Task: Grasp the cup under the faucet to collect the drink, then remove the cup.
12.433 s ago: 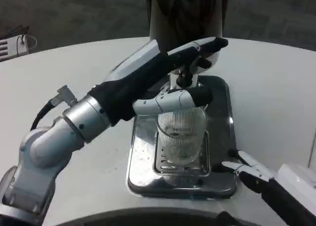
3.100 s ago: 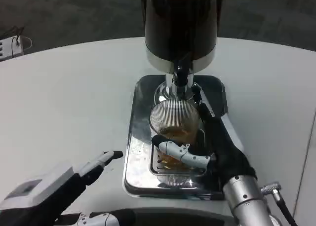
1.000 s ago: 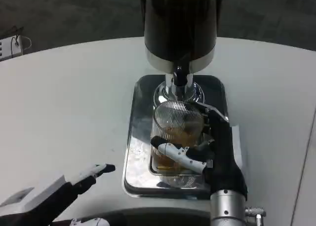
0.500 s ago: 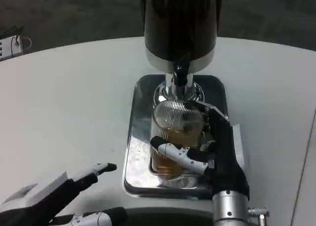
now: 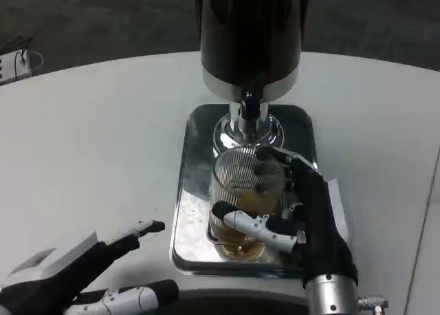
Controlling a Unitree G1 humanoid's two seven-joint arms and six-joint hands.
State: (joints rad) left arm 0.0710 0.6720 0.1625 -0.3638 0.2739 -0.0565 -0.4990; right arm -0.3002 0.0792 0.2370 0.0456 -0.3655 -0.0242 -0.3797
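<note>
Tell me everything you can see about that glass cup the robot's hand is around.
The cup is clear, with fine vertical ribs down its wall, and looks like glass or plastic. It holds amber drink in its lower part. It stands or hangs over the shiny metal drip tray, just in front of the faucet; whether its base touches the tray is unclear. It looks slightly tilted. The right hand grips it, fingers across the near side.

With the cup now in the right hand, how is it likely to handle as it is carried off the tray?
The cup looks like clear ribbed plastic or glass, so probably rigid, the ribs aiding grip. Amber drink fills its lower part, so it is likely bottom-heavy but could slosh if tilted. The right hand wraps its side; the wet-looking metal tray suggests slipperiness.
</note>
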